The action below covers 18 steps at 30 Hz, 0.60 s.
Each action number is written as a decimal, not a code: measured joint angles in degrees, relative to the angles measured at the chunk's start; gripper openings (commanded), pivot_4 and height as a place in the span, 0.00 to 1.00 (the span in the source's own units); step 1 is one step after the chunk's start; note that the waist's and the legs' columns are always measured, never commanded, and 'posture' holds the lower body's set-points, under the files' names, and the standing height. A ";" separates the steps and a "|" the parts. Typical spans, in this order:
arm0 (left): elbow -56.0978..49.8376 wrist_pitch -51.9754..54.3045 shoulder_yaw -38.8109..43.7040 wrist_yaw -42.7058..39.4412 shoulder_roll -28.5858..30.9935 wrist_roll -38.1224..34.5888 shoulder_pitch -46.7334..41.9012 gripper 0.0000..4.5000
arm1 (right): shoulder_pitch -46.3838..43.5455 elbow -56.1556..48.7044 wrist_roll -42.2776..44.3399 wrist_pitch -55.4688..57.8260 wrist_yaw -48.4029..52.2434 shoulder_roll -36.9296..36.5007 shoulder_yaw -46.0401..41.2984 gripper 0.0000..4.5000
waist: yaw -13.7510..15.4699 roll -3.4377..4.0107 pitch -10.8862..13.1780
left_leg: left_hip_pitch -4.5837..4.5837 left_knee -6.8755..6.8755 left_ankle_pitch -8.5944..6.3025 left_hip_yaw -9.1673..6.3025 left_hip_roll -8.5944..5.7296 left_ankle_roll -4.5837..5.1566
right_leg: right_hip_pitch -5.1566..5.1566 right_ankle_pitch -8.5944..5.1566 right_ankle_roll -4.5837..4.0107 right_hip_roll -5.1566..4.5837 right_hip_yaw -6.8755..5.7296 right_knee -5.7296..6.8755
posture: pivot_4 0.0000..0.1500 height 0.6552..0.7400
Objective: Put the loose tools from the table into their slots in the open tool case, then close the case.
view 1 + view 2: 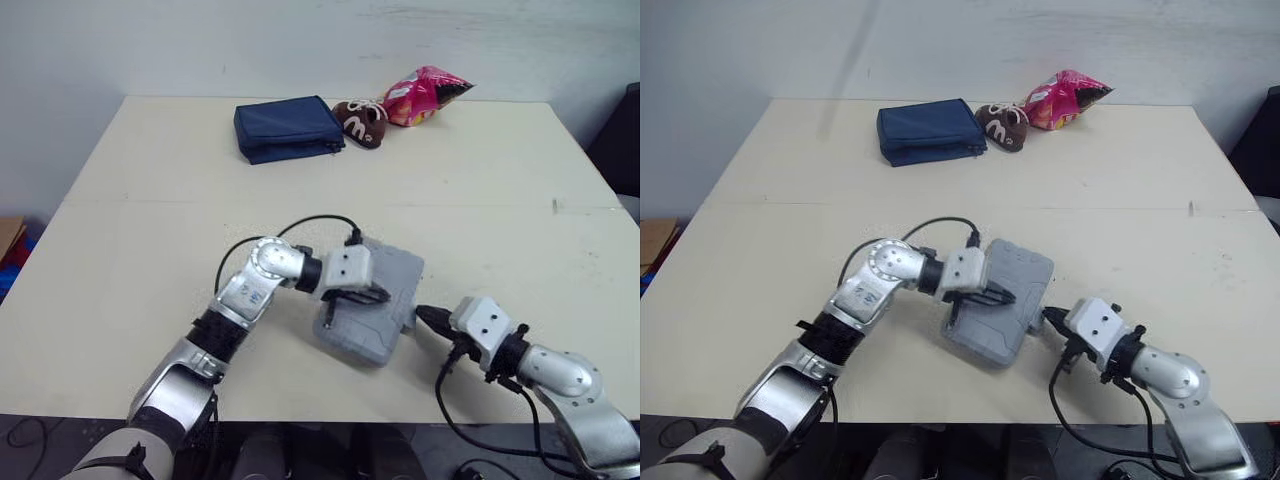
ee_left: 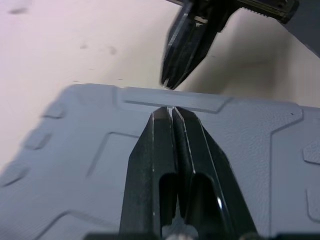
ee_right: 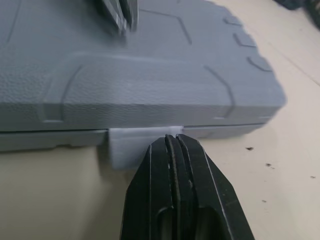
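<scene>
Tool case (image 1: 395, 268) lies closed toward 6 o'clock on the table (image 1: 150, 200). Left gripper (image 1: 382, 296) rests on top of it, fingers pressed together. Right gripper (image 1: 420, 314), fingers likewise together, touches the latch (image 3: 125, 145) on the case's 4 o'clock edge.

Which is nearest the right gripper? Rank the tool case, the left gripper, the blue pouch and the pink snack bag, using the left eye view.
1. tool case: the right gripper is at its latch.
2. left gripper: on the case lid, just to the left.
3. blue pouch and pink snack bag: both far back, too close to call.
</scene>
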 measured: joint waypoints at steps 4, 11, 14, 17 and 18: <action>-0.10 -0.23 -0.31 0.42 0.13 1.14 0.10 0.02 | -0.93 0.50 -1.16 0.92 0.02 0.23 1.76 0.00 | -0.08 0.00 -0.01 | 0.05 0.00 0.00 -0.02 0.03 0.01 | 0.05 0.00 -0.01 -0.09 0.01 0.02 | 1.00 1.00; 2.20 -0.99 -1.27 4.02 -0.45 3.55 -1.15 0.02 | -2.92 3.84 -2.41 1.95 -0.05 2.58 4.07 0.00 | -0.42 -0.02 -0.06 | 0.14 0.00 -0.03 -0.12 0.04 0.06 | 0.21 -0.01 -0.01 -0.25 0.05 0.01 | 1.00 1.00; 2.53 -0.58 -1.47 5.11 -0.46 4.98 -1.82 0.02 | -4.21 4.69 -2.40 1.93 0.52 3.00 4.93 0.00 | -0.93 -0.08 -0.12 | 0.17 0.00 -0.03 -0.12 0.13 0.03 | 0.22 -0.01 -0.02 -0.20 0.04 0.01 | 1.00 1.00; 2.51 0.08 -1.80 5.38 -0.43 5.32 -1.85 0.02 | -5.39 6.52 -2.19 1.12 1.44 3.75 5.25 0.00 | -1.08 -0.16 -0.33 | 0.27 -0.01 -0.07 -0.07 0.27 -0.03 | 0.26 -0.03 -0.06 -0.09 0.02 0.01 | 1.00 1.00; 2.50 0.28 -1.85 5.39 -0.43 5.33 -1.77 0.02 | -5.90 7.05 -2.17 1.07 1.66 4.06 5.34 0.00 | -1.09 -0.17 -0.41 | 0.30 -0.01 -0.07 -0.06 0.29 -0.04 | 0.28 -0.03 -0.07 -0.08 0.03 0.02 | 1.00 1.00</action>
